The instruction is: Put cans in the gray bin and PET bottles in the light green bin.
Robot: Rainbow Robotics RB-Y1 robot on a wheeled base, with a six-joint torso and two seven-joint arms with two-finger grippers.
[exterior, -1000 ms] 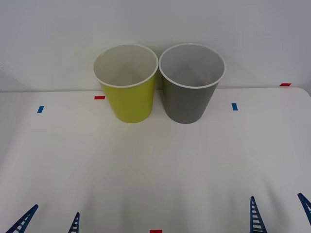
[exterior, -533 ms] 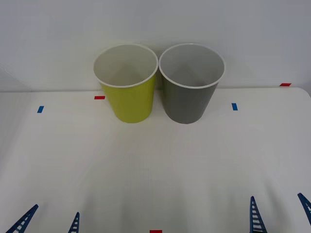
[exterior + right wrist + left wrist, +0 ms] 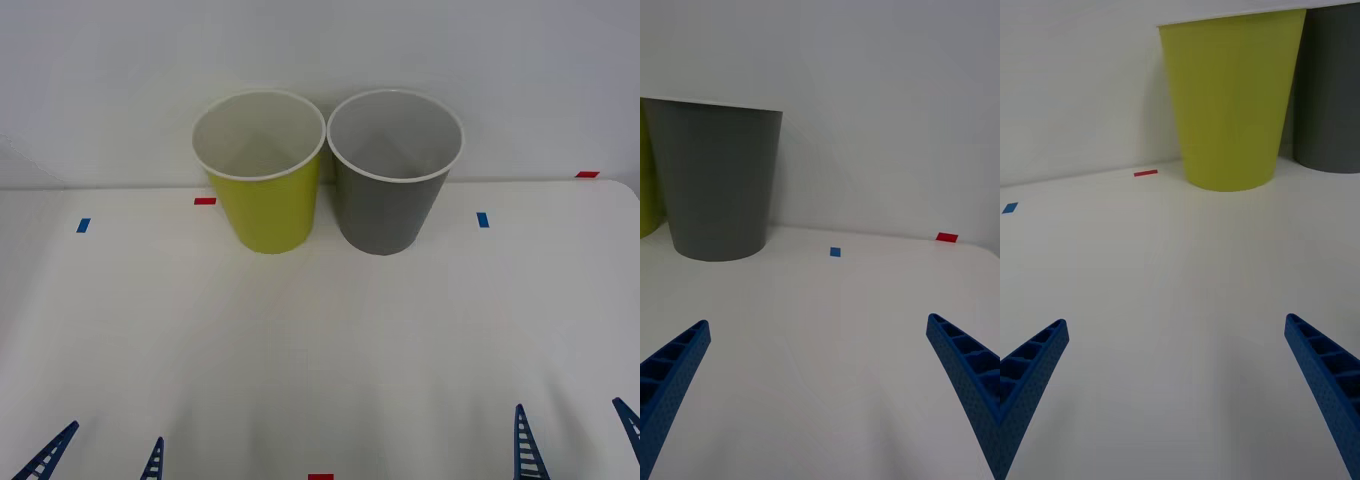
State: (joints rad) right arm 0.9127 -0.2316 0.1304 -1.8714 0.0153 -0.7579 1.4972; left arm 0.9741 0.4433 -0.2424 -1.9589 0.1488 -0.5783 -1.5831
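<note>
The light green bin [image 3: 263,190] and the gray bin [image 3: 393,190] stand upright side by side at the back of the white table, both with pale insides that look bare from the front view. No can or PET bottle is in view. My left gripper [image 3: 100,458] sits open at the near left edge, facing the light green bin [image 3: 1232,105]. At the near right edge my right gripper [image 3: 575,440] is open too, with the gray bin [image 3: 715,184] far ahead of it. Nothing lies between either pair of fingers.
Small tape marks dot the table [image 3: 320,340]: blue ones [image 3: 83,225] [image 3: 483,219] to the left and right, red ones [image 3: 205,201] [image 3: 587,174] near the back, and a red one [image 3: 320,477] at the front edge. A white wall rises behind the bins.
</note>
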